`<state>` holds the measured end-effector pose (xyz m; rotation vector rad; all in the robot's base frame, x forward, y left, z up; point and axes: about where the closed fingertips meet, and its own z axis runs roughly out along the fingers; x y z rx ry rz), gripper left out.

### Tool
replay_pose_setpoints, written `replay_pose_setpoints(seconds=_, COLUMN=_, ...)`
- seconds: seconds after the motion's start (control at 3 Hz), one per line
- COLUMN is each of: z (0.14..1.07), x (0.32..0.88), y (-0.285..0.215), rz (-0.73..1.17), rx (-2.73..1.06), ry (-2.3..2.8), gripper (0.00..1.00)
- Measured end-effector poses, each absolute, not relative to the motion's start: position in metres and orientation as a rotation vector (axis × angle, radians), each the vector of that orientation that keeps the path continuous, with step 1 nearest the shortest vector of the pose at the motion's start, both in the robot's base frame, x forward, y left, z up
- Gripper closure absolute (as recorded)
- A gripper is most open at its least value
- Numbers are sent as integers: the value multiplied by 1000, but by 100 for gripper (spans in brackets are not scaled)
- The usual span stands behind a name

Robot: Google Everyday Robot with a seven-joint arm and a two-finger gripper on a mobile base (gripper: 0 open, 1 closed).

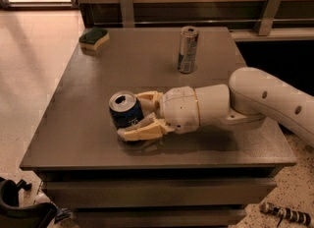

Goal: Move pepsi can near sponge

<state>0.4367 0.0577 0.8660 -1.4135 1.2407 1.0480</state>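
The pepsi can [125,111] is dark blue with a silver top and stands upright near the front middle of the grey table [73,124]. My gripper [131,115] reaches in from the right, its tan fingers [140,131] on both sides of the can and closed against it. The can rests on the table. The sponge [94,39], yellow with a dark green top, lies at the table's far left corner, well away from the can.
A taller slim silver can [187,49] stands upright at the back middle of the table. A wooden wall with metal brackets [126,7] runs behind the table. The floor lies to the left. Dark objects [19,207] sit low at the front left.
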Motion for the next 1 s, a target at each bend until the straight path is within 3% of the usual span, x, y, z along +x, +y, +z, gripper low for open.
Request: replay_pose_setpoints(seconds=1.0, z=867, x=571, y=70, rz=924, rx=-1092, ry=1248, gripper=100)
